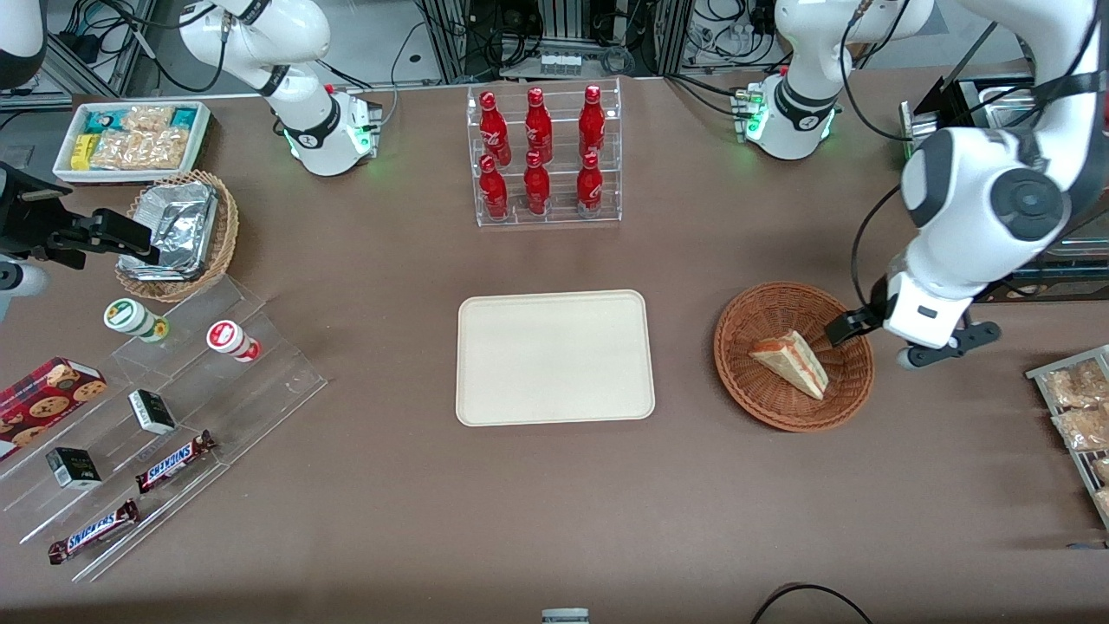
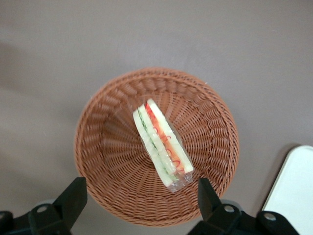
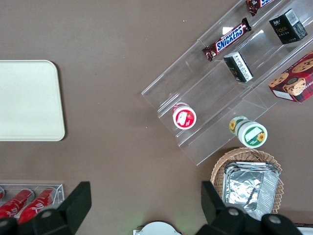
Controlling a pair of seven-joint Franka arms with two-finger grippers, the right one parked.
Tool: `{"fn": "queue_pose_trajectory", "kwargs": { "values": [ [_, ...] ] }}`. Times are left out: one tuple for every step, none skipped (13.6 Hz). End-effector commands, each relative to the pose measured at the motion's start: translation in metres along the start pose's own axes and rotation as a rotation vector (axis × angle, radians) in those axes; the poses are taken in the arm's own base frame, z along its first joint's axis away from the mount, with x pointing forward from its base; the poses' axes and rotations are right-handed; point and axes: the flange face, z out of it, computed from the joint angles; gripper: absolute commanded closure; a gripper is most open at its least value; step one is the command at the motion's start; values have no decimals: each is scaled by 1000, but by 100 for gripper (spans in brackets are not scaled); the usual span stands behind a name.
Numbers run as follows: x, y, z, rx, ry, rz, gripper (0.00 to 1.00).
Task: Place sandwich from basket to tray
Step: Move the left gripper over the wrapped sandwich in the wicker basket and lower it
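- Front view: sandwich [image 1: 790, 362] lying on its side in the reddish-brown basket [image 1: 754, 392], about in the middle. Basket resting on the table [image 1: 554, 503] just beside the cream tray [image 1: 554, 357], rims apart, toward the working arm's end. Gripper [image 1: 873, 338] hovering above the basket's rim at the working arm's end, one dark fingertip over the weave, clear of the sandwich. Acrylic rack of red bottles [image 1: 541, 156] farther from the camera than the tray.
- Left wrist view: fingers [image 2: 73, 198] spread wide apart, gripping nothing, poised above the basket [image 2: 107, 161]. Sandwich [image 2: 161, 144] in clear wrap, near the basket's middle, white bread with green and red-orange layers showing along its edge. Corner of the tray [image 2: 293, 191] just beside the basket.
- Right wrist view: tray [image 3: 27, 100] bare, flat on the table, near the stepped acrylic stand [image 3: 220, 98] of snacks.
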Motion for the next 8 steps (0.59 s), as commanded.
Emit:
{"fn": "queue_pose_trajectory", "kwargs": {
  "values": [
    [-29, 5, 20, -24, 33, -162, 0],
    [-31, 10, 26, -33, 38, -232, 0],
    [-36, 21, 29, -47, 48, -272, 0],
    [-38, 22, 36, -56, 53, -332, 0],
    [-39, 22, 41, -75, 67, -387, 0],
    [-43, 21, 53, -81, 69, -420, 0],
    [-44, 20, 60, -82, 68, -428, 0],
    [-43, 20, 70, -76, 59, -454, 0]
  ]
}}
